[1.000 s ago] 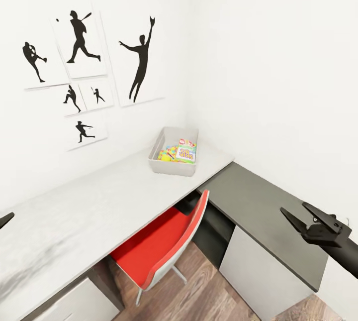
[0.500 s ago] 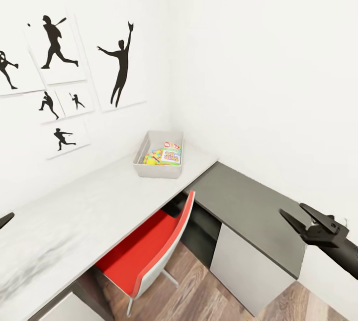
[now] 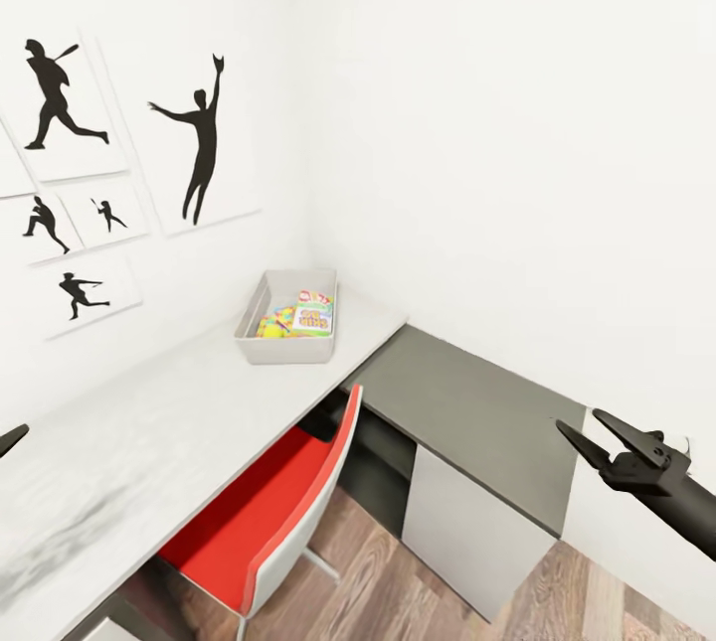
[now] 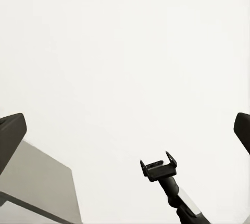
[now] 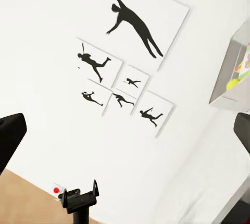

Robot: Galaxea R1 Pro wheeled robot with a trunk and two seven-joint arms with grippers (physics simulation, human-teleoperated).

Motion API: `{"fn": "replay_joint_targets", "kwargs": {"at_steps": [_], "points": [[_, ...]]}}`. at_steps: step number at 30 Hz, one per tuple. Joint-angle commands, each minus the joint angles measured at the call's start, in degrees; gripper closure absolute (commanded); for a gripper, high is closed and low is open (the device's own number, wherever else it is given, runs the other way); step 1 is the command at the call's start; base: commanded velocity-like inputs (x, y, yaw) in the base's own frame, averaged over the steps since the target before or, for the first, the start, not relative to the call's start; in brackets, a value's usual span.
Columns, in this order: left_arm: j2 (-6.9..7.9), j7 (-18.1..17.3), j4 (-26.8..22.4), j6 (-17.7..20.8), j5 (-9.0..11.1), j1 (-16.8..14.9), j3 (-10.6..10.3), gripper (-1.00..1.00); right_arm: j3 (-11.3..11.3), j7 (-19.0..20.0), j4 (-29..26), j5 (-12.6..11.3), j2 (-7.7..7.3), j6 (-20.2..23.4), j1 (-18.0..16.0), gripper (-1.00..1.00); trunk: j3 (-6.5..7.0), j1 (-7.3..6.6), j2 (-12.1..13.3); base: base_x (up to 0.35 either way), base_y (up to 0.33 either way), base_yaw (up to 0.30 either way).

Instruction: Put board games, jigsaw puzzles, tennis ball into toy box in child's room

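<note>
Toy box (image 3: 261, 348) stands on the table (image 3: 149, 432) in the corner, holding bright toys. Right gripper (image 3: 589, 434) fingers spread, empty. Left gripper (image 4: 125, 130) fingers spread, empty.

Left gripper fingertips (image 4: 11, 138) — dark, spread wide at frame edges; right gripper (image 4: 159, 165) beyond — jaws parted; plain white wall (image 4: 125, 52).

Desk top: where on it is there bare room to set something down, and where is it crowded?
The table is bare along its light stretch from the toy box toward the camera, above the red chair. The dark lower wing, beside the white wall, is bare too. The crowded spot is the corner, where the toy box already holds colourful toys.
</note>
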Motion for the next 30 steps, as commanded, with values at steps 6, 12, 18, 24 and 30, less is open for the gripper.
{"fn": "replay_joint_targets", "kwargs": {"at_steps": [6, 12, 18, 24, 30], "points": [[0.01, -0.2, 0.0, 0.6, -0.1, 0.0, 0.0, -1.0, 0.0, 0.2, 0.0, 0.1, 0.0, 0.2, -0.1, -1.0, 0.34, 0.04, -0.1, 0.0, 0.0, -0.209], [0.01, -0.2, 0.0, 0.6, -0.1, 0.0, 0.0, -1.0, 0.1, 0.2, 0.0, 0.1, 0.0, -0.4, -0.1, -1.0, 0.79, 0.04, -0.1, 0.0, 0.0, -0.209], [-0.06, -0.2, 0.0, 0.6, -0.1, 0.0, 0.0, -1.0, 0.1, 0.2, 0.0, 0.1, -0.06, -1.9, -0.1, -1.0, 1.25, 0.04, -0.1, 0.0, 0.0, -0.209], [-0.08, -0.2, 0.0, 0.6, -0.1, 0.0, 0.0, -1.0, 0.1, 0.2, 0.1, 0.1, -0.07, -2.0, -0.1, -1.0, 1.7, 0.04, -0.1, 0.0, 0.0, -0.209], [-0.15, -0.2, 0.0, 0.6, -0.1, 0.0, 0.0, -1.0, 0.1, 0.3, 0.1, 0.1, -0.06, -2.1, -0.1, -1.0, 2.15, 0.04, -0.1, 0.0, 0.0, -0.209]]}}
